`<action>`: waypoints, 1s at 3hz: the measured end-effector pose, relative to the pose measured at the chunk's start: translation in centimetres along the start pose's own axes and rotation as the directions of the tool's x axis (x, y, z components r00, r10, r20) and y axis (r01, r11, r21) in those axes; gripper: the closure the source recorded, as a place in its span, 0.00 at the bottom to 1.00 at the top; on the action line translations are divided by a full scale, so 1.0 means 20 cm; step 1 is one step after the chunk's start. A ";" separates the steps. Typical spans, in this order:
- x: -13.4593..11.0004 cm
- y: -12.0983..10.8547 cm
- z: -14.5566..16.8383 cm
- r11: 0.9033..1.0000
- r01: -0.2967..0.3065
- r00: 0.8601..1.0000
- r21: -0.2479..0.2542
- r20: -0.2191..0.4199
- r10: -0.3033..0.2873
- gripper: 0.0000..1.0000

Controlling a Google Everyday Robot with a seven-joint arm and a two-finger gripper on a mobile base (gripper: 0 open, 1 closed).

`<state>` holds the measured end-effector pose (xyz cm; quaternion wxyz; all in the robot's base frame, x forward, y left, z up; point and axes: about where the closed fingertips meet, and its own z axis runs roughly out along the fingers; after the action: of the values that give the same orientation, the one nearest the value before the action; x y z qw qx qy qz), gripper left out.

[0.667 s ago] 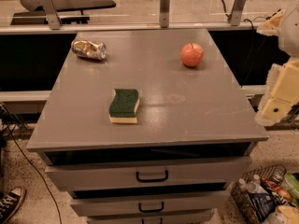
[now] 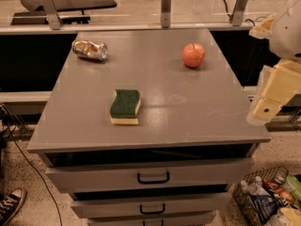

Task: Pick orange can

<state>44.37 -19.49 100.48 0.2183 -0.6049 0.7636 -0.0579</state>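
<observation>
At the far-left corner of the table (image 2: 197, 112), the can (image 2: 90, 50) lies on its side, long axis roughly left-right. The gripper (image 2: 265, 108) hangs beyond the right edge, diagonally opposite, well apart; its grip state cannot be told.

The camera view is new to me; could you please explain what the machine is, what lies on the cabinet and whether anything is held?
It is a mobile robot with one arm. The cream piece at the right edge is its hand, hanging beside the cabinet, away from everything on it. The picture looks down on the cabinet top from the front; where the camera sits cannot be told. On the top lie the orange can, on its side at the back left, an apple at the back right, and a green sponge near the front. All three rest there, so the hand holds none of them.
</observation>
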 end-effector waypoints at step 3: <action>-1.03 -0.29 0.62 0.997 0.055 0.935 -0.045 0.353 -0.036 0.00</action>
<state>58.22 0.66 96.79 0.3336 -0.6286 0.6994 0.0669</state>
